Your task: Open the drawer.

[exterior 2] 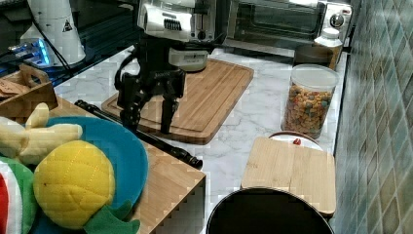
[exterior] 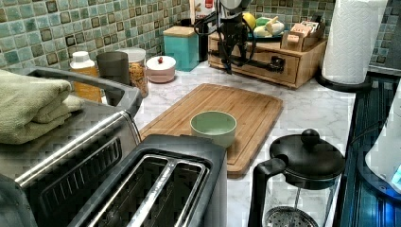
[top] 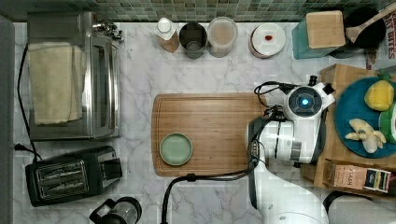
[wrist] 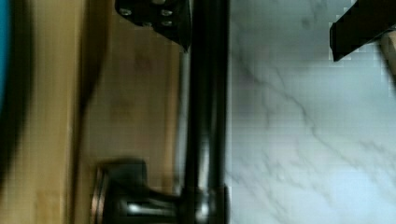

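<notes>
The marble tabletop (top: pixel 140 79) carried a toaster oven (top: pixel 70 74), a board (top: pixel 210 130) with a green bowl (top: pixel 176 149), and a wooden cabinet (exterior 2: pixel 165 180) at the top view's right; the drawer (exterior: pixel 257 61) sat shut in the cabinet's front, facing the board, its black bar handle (exterior 2: pixel 141 134) running along the front; the pincer (exterior 2: pixel 148 119) hung spread wide over the handle, one finger (exterior 2: pixel 127 114) on the cabinet side and the other on the tabletop side, gripping nothing, and contact with the bar could not be told; a box at the top view's right edge read "BITES" (top: pixel 389 35); a tea packet (top: pixel 357 177) read "STASH".
</notes>
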Available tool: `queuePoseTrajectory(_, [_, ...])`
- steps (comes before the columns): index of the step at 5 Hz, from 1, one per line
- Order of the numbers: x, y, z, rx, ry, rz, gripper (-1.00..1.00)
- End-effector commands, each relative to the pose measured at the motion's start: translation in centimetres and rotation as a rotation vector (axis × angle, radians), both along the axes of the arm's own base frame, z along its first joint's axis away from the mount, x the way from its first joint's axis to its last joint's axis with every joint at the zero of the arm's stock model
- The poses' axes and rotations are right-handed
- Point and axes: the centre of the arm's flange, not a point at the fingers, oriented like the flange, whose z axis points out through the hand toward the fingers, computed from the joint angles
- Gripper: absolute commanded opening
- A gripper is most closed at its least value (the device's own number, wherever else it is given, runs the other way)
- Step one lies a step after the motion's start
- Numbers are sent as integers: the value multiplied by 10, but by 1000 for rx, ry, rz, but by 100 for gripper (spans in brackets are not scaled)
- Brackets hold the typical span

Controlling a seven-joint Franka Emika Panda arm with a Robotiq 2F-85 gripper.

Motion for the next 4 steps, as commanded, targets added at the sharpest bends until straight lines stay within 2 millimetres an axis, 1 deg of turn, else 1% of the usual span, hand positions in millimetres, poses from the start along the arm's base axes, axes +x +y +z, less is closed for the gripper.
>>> queuePoseTrajectory(1, [-17, -25, -18, 51, 13, -114, 100])
queuePoseTrajectory(2, [-10, -17, -24, 99, 2, -100, 100])
queuePoseTrajectory(3, [-4, 14, -13, 132, 0, -63, 100])
queuePoseTrajectory(4, [11, 65, -6, 173, 47, -9, 100])
